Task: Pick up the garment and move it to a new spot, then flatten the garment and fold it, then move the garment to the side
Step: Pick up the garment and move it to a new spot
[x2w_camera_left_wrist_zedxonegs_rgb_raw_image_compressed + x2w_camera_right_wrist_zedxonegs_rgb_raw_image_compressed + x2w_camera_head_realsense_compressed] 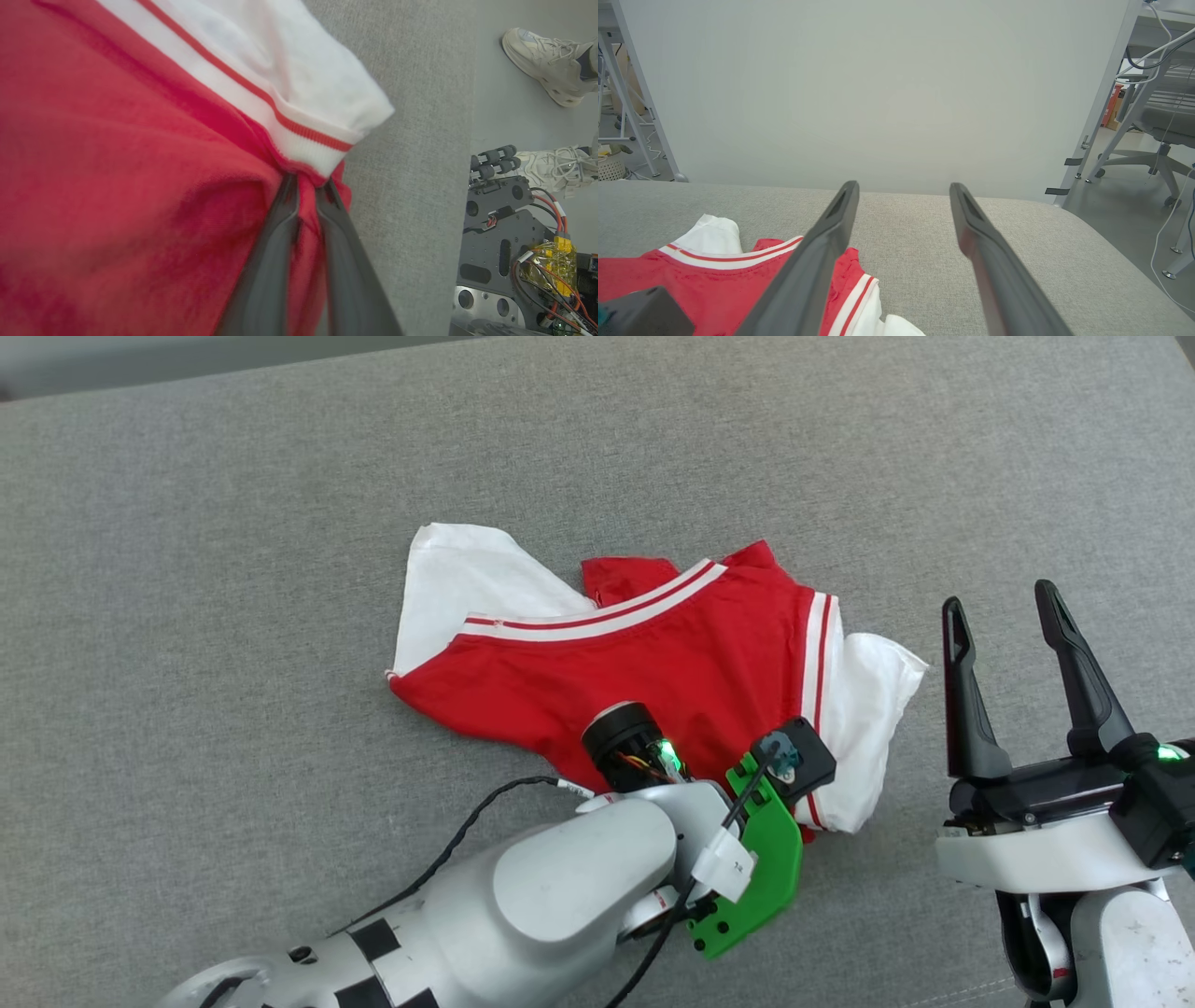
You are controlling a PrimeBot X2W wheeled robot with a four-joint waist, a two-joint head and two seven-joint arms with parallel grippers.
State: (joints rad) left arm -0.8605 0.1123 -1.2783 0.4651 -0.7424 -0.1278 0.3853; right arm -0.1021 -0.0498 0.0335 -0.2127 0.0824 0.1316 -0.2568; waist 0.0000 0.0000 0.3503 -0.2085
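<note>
Left fingers (275, 261) pinched the garment (653, 663) at its red edge beside the sleeve trim, likely for lifting; right fingers (966, 709) hung spread, empty.

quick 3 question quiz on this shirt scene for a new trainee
1. True or false: the right gripper is shut on the garment.
2. Which gripper pinches the garment's red fabric? A) left gripper B) right gripper
3. Fill in: the garment lies on a ___ fabric surface.
Key: 1 false; 2 A; 3 grey.
</note>
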